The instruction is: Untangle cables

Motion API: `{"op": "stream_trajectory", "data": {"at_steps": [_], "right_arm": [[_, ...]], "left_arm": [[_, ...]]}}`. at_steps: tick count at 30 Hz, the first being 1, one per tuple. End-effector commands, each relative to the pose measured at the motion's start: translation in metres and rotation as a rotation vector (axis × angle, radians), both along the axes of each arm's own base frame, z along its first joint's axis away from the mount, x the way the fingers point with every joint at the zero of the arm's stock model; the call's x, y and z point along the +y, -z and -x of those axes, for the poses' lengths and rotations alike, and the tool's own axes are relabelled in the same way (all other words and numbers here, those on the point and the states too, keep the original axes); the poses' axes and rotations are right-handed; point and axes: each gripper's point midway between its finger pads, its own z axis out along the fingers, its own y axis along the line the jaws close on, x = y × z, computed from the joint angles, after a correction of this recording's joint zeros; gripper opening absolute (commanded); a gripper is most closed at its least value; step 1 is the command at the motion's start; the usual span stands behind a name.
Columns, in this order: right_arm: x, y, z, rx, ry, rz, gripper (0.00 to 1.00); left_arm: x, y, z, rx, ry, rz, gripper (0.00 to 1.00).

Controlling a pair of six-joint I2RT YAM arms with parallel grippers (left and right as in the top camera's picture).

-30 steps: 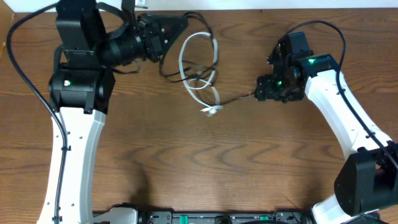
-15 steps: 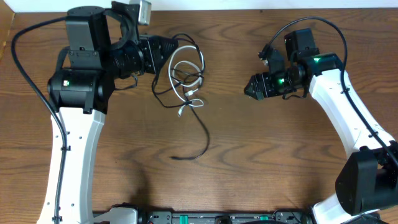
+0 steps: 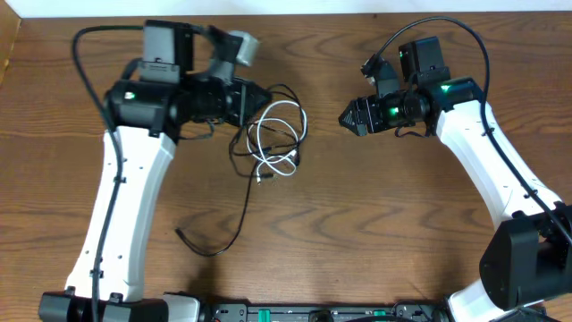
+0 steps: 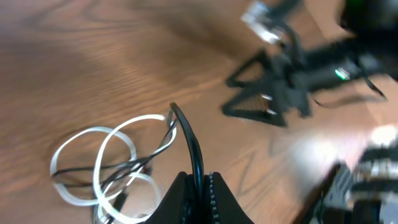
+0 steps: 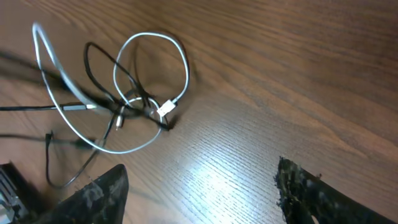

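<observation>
The white cable [image 3: 284, 143] hangs in loops above the table, tangled with the black cable [image 3: 243, 192], whose tail runs down to a plug at the lower left [image 3: 180, 234]. My left gripper [image 3: 261, 97] is shut on the black cable; in the left wrist view the cord [image 4: 188, 140] rises from between the jaws [image 4: 201, 186], with the white loops [image 4: 102, 165] to the left. My right gripper [image 3: 343, 118] is open and empty, to the right of the tangle. In the right wrist view the white loops [image 5: 151, 74] and black cord [image 5: 99, 68] hang beyond the open fingers [image 5: 199, 193].
Thick black robot wires arc over each arm [image 3: 85, 54] [image 3: 474, 45]. The wooden table's far edge [image 3: 313, 14] runs close behind the grippers. The right arm [image 3: 500, 179] crosses the right side of the table.
My left gripper moved down with the black cable, bringing the tangle down and the black tail down-left. The right gripper, which was open near the black cable's end a second ago, is still open and has moved a little left.
</observation>
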Motion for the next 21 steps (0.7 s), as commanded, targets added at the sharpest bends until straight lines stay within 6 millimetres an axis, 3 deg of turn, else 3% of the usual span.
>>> {"op": "stream_trajectory", "data": {"at_steps": [1, 4, 8, 21], "right_arm": [[0.012, -0.003, 0.004, 0.005, -0.047, -0.057, 0.76], [0.012, -0.004, 0.003, -0.006, -0.053, -0.054, 0.82], [0.008, -0.002, 0.000, -0.014, -0.040, -0.030, 0.99], [0.004, 0.001, 0.000, -0.011, -0.027, -0.007, 0.99]], "left_arm": [[-0.025, -0.013, 0.016, -0.137, 0.191, -0.002, 0.07], [-0.035, -0.013, 0.020, -0.148, 0.224, -0.001, 0.08], [-0.039, -0.013, 0.022, -0.148, 0.235, 0.000, 0.07], [-0.039, -0.013, 0.022, -0.148, 0.237, 0.000, 0.07]]}}
